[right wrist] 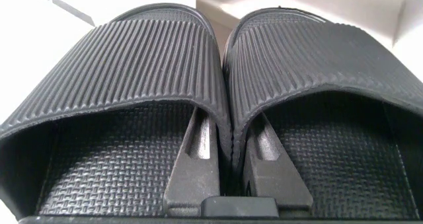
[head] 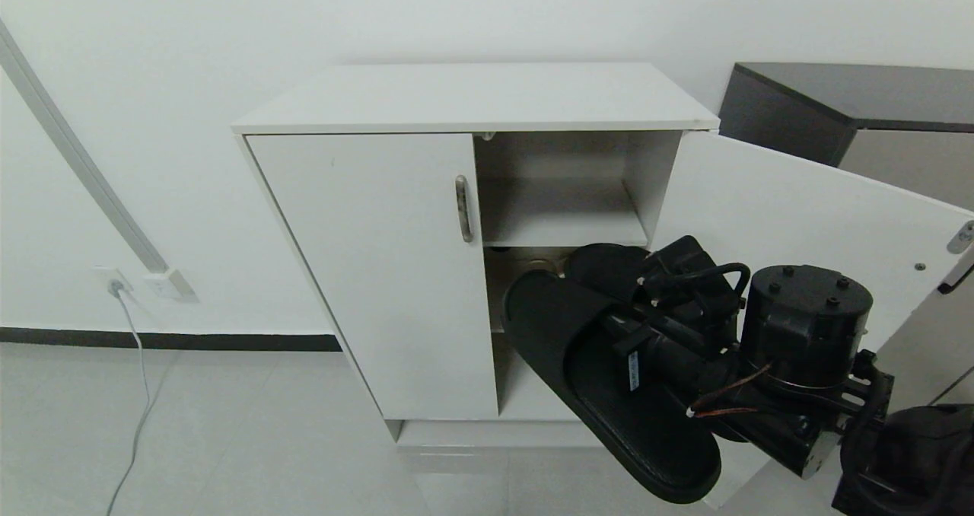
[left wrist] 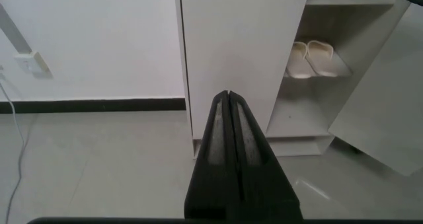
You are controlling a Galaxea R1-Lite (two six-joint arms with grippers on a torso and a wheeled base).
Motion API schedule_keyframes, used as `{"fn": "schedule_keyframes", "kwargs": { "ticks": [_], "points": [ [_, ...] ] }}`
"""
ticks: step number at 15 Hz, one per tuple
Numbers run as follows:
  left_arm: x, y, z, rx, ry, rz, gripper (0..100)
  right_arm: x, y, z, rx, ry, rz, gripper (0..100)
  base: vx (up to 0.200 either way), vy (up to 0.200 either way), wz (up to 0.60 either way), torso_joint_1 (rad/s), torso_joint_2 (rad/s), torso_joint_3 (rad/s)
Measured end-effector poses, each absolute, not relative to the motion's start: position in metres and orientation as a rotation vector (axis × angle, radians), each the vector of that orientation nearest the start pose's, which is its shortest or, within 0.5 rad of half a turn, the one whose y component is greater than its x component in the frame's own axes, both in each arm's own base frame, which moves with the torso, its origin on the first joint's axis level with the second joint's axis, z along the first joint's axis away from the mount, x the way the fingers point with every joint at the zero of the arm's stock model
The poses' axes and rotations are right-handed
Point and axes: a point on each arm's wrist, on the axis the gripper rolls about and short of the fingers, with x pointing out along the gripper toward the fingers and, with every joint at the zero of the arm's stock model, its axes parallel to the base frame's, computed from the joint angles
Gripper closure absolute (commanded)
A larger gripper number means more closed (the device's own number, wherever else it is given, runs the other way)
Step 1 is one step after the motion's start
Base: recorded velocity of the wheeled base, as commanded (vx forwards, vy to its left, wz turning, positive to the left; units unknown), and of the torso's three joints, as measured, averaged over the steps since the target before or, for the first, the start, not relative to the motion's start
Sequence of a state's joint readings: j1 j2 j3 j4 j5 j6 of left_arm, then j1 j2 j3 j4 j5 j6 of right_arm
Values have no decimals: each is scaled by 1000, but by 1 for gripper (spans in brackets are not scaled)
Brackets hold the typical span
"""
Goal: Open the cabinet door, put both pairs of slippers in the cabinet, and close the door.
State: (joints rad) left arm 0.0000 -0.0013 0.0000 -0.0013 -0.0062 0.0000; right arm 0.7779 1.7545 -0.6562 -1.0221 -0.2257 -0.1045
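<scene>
Cabinet holds white slippers — black slippers at opening.

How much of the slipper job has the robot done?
Done: the white cabinet's right door stands open, and the white slide slippers sit on a shelf inside. In hand: the right gripper clamps the black ribbed slippers before the opening. Left: shelve them and close the door.

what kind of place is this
Likely a home-style entryway, or a test room set up as one: a white shoe cabinet against a bare wall, pale slippers inside it, black slippers in the right gripper, a tiled floor.
</scene>
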Motion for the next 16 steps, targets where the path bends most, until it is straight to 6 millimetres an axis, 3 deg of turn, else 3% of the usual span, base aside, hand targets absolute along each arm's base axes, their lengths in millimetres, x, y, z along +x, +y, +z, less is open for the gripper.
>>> {"fn": "schedule_keyframes", "kwargs": {
  "ticks": [10,16],
  "points": [
    [-23,0,75,0,-1,-6,100,221,210,164,-141,37,555,100,0,0,0,-57,433,373],
    [-23,0,76,4,-3,-9,100,221,211,158,-148,54,558,100,0,0,0,0,51,48]
  ]
}}
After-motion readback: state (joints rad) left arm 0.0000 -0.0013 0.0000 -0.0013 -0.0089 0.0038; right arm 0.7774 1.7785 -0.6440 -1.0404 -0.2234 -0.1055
